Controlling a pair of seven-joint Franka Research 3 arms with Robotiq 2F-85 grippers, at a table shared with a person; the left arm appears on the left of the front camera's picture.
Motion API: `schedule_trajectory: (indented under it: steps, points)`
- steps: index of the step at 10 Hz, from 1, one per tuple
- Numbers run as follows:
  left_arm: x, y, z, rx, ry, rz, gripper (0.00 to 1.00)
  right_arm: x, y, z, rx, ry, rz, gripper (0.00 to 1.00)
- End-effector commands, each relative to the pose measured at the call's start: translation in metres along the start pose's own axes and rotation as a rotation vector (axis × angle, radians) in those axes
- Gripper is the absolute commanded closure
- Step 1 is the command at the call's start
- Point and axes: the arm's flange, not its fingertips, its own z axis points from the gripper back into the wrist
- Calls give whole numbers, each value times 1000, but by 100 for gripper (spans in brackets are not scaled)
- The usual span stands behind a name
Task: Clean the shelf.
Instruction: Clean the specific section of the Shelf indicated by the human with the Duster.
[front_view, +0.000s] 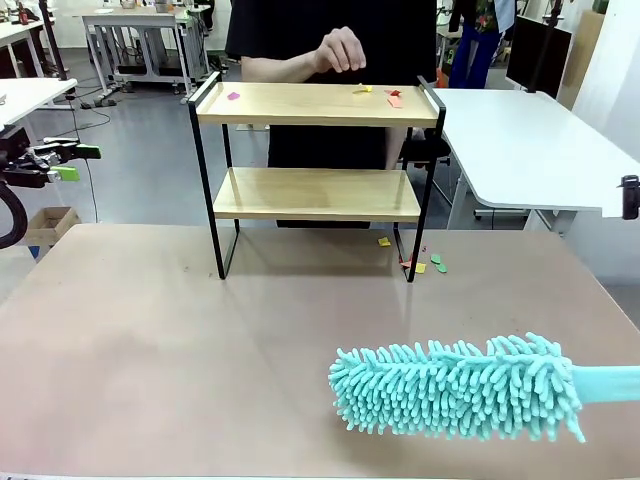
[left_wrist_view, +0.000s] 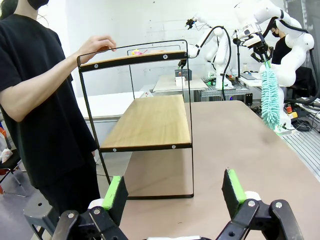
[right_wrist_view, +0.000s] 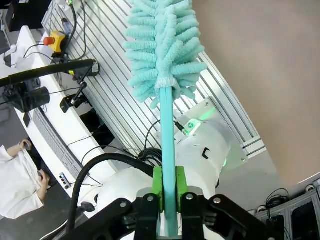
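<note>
Holding the duster (front_view: 460, 388) still while a person's hand is at the shelf appears to be the step in hand. No wiping looks to have started, since the fluffy teal head hangs low over the near right of the surface (front_view: 150, 350), well apart from the shelf (front_view: 300, 105). The shelf stands upright at the far middle of the surface, two wooden boards in a thin black frame. Small coloured paper scraps (front_view: 393, 98) lie on the top board, most at its right end and a pink one at its left; more lie on the surface beside the shelf's near right leg. The lower board looks bare. A person's hand (front_view: 340, 50) is at the far edge of the top board, and whether it touches the frame cannot be told.

The next move likely calls for raising the duster head to the height of the top board and sweeping along it, clear of the frame's raised ends and of the hand.

The right tool (right_wrist_view: 169, 186) is clamped tight on the duster's thin teal handle, green pads pressed against both sides. The left tool (left_wrist_view: 175, 191) stands wide open and holds nothing, off the far left of the surface, facing the shelf's end
</note>
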Motion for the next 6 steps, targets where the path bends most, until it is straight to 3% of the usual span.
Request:
schedule_trajectory:
  steps: [1,6]
  points:
    - [2,-1,0,-3,2,-9,0,1,2,1,15,-7,2,87]
    - [2,-1,0,-3,2,-9,0,1,2,1,15,-7,2,87]
